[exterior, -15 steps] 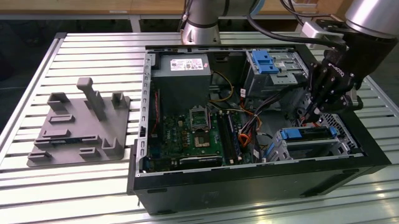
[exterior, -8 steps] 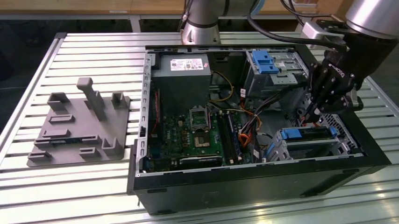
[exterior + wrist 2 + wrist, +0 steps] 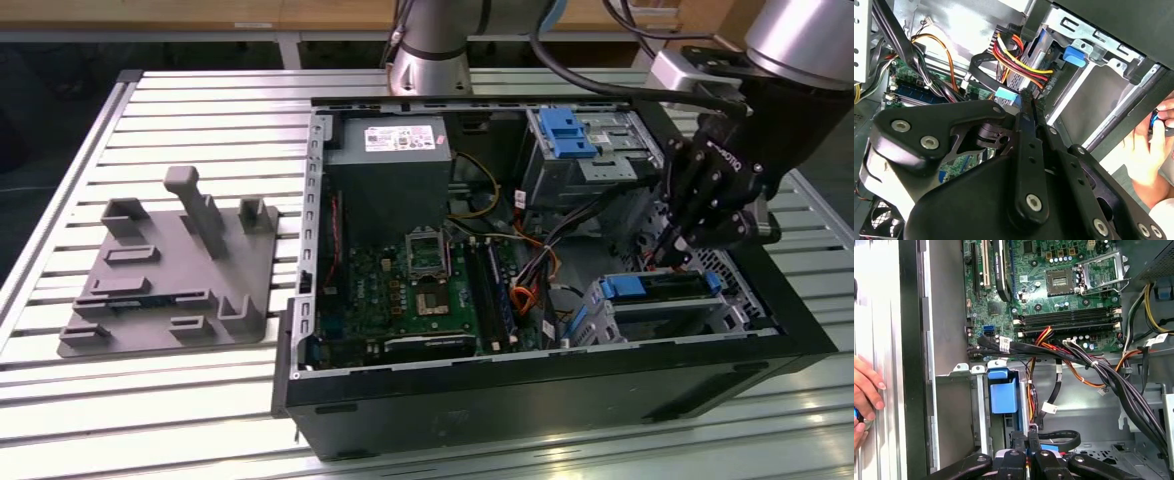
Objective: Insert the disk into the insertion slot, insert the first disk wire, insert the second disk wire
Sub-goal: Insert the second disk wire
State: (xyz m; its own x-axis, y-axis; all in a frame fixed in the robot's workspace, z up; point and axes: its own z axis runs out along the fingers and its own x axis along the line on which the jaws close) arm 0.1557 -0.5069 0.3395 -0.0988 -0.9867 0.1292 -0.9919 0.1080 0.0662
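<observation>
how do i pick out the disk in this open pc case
Start at the open computer case on the slatted table, then go to its near corner on the exterior view's right, just below the gripper. The disk sits there in a low silver cage. Its bright blue frame and low position separate it from the taller cage with a blue latch at the far end.

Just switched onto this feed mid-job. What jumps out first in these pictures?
The open computer case on the slatted table, its green motherboard exposed. The black gripper reaches into the case at the exterior view's right, just above the disk with its blue frame, seated in the insertion slot. In the first wrist view a person's hand rests just outside the case wall.
</observation>
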